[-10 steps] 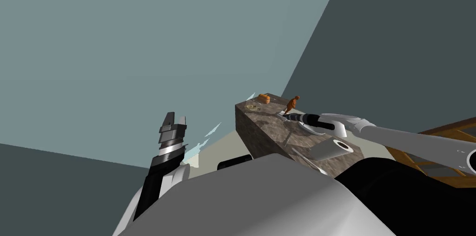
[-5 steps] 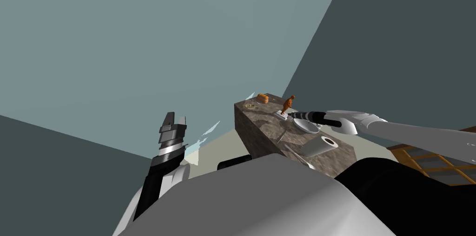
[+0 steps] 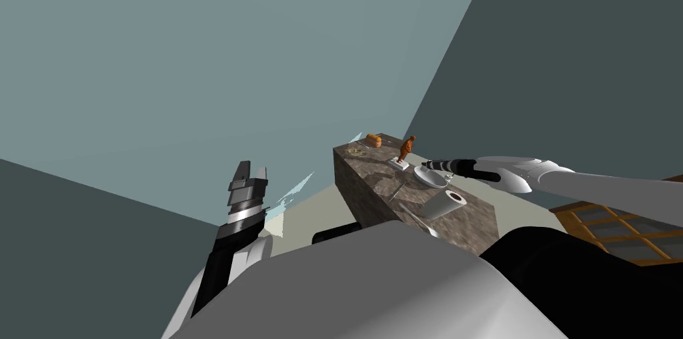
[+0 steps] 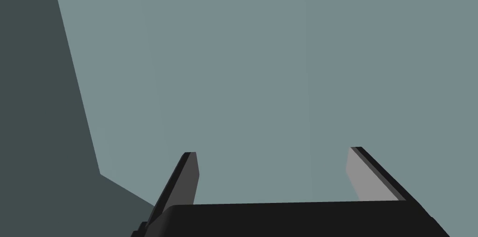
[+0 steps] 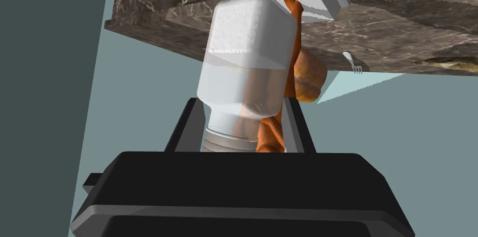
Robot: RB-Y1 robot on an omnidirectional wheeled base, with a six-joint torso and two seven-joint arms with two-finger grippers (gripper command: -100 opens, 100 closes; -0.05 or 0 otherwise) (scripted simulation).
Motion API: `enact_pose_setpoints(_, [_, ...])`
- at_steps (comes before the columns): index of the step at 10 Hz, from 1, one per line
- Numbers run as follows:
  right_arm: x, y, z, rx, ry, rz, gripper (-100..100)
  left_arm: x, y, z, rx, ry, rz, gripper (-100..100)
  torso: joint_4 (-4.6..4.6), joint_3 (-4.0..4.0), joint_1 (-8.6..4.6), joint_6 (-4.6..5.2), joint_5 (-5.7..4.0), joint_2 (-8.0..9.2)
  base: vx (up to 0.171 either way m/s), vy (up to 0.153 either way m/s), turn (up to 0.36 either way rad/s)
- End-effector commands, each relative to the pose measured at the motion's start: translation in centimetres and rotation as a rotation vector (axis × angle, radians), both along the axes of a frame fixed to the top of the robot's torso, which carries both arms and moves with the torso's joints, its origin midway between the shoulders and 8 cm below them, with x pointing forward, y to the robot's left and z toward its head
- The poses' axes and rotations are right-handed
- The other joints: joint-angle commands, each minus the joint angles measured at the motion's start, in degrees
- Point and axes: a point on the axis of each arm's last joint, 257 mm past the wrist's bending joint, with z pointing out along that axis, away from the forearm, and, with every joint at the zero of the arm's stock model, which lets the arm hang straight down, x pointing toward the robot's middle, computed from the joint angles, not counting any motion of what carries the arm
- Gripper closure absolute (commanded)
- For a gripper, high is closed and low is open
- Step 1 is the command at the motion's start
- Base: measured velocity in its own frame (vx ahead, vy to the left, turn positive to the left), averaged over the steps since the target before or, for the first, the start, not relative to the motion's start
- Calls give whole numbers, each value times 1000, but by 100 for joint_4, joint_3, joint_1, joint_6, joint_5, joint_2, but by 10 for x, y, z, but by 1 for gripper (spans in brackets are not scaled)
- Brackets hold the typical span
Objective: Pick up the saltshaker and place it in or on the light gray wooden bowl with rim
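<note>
The saltshaker [image 5: 242, 75] is recorded as clear and glass-like, smooth-walled, with a white grainy fill at one end. The counter [image 5: 397, 19] is finished as brown, pale-veined stone, marble-like. The bowl [image 3: 430, 178] is rendered in plain light grey, smooth, faintly glossy. The figurine [image 5: 307, 74] is noted as orange and smooth. The right pincer [image 5: 242, 108] is cased in dark, matt material.

Long counter [image 3: 373, 185] of dark brown marbled stone, reaching toward a blue-grey wall [image 3: 233, 55]. Near its far end, a small orange figurine [image 3: 406, 147], upright on a white square base [image 3: 399, 163]; beyond that, an orange loaf-like lump [image 3: 373, 139]. Nearer, a grey roll [image 3: 443, 205] standing upright, hollow end showing. Small white fork [image 5: 357, 67] flat on the stone. Wooden lattice frame [image 3: 620, 225] off to the right.
</note>
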Motion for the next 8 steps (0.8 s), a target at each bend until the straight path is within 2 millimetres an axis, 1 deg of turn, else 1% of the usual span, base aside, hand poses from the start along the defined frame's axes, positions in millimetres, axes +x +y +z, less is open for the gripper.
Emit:
enact_pose_setpoints(1, [-7, -9, 3, -12, 6, -23, 100, 0, 0, 0, 0, 0, 0, 0, 0, 0, 0, 0, 0, 0, -49, -88, -16])
enact_pose_setpoints(2, [-7, -9, 3, -12, 6, -23, 100, 0, 0, 0, 0, 0, 0, 0, -1, -2, 9, -3, 0, -5, -14, -39, -8])
enact_pose_setpoints(3, [-13, -19, 4, -25, 13, -45, 100, 0, 0, 0, 0, 0, 0, 0, -4, -10, 29, -11, 2, -18, -10, -27, -9])
enact_pose_setpoints(4, [-15, -22, 5, -29, 15, -53, 100, 0, 0, 0, 0, 0, 0, 0, -5, -14, 37, -11, 6, -24, -20, -32, -11])
enact_pose_setpoints(6, [-14, -22, 5, -30, 16, -52, 100, 0, 0, 0, 0, 0, 0, 0, -5, -15, 47, -16, 5, -27, -5, -4, 8])
enact_pose_setpoints(7, [-14, -23, 5, -31, 16, -54, -100, 0, 0, 0, 0, 0, 0, 0, -6, -17, 52, -19, 5, -31, 0, 0, 0])
enact_pose_setpoints(8, [-14, -23, 5, -31, 16, -54, -100, 0, 0, 0, 0, 0, 0, 0, -6, -19, 53, -20, 6, -33, 0, 0, 0])
